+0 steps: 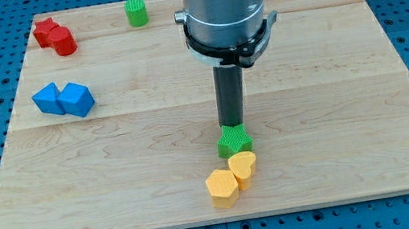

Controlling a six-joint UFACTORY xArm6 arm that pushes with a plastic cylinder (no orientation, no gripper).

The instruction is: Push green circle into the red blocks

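We see green circle near board's top edge, well right of red blocks at top left. My tip — bare rod, no hand to open or close — touches green star-like block above two yellow blocks.

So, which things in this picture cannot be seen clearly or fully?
- My tip: its very end meets the top edge of the green block near the yellow blocks; contact cannot be told from the camera view.
- That green block: its shape is unclear, in front of the rod.
- The two red blocks: one overlaps the other.
- The arm: cut off by the view's top.
- The green circle: fully visible.
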